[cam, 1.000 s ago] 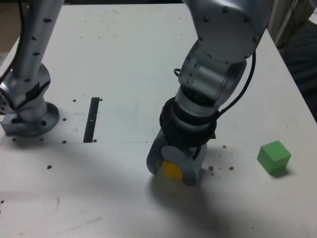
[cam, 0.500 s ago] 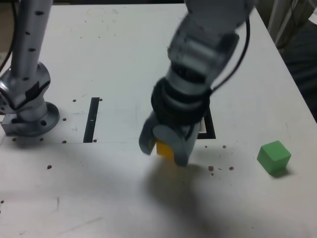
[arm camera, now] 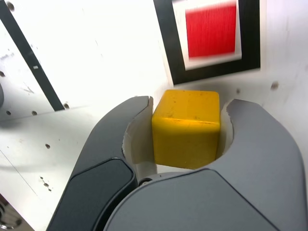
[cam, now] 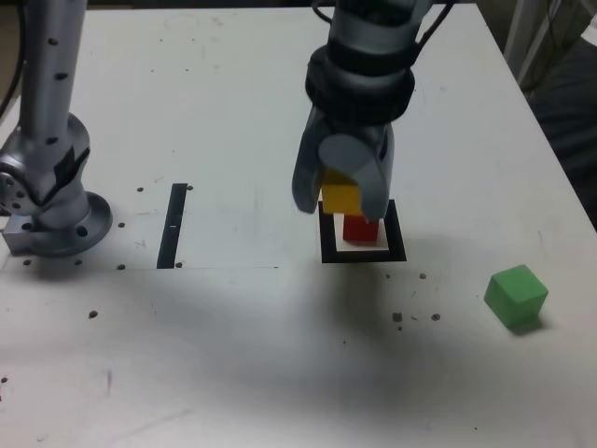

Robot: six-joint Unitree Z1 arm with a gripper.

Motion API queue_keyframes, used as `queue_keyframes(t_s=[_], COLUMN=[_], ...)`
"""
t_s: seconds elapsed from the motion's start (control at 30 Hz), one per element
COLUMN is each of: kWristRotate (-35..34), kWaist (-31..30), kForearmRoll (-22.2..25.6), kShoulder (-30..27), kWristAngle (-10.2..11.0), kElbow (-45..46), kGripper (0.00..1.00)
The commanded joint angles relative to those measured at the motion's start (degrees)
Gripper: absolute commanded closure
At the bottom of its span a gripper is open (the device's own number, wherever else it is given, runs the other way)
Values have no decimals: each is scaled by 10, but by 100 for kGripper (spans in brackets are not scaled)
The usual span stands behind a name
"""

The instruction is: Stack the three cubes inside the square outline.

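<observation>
Your gripper pinches the yellow cube between its two fingers, closed to the block's width and no farther. The opposed side grip probably leaves the underside free for a flat landing on the red cube, which sits inside the square outline, presumably as the base. In the wrist view the red block lies toward one o'clock of the yellow one. In the exterior view, the green cube waits on the white table at four o'clock from the frame, the black strip at nine. Nothing visible blocks you, though lowering too early could knock the red base.
</observation>
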Motion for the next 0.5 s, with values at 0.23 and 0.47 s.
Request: queue_keyframes(t_s=[0.23,0.47], kWristRotate=[46,74], kWaist=[72,98], kForearmRoll=[-1,-3], kShoulder=[1,22], kWristAngle=[-7,-16], kElbow=[-6,-21], kGripper=[72,72])
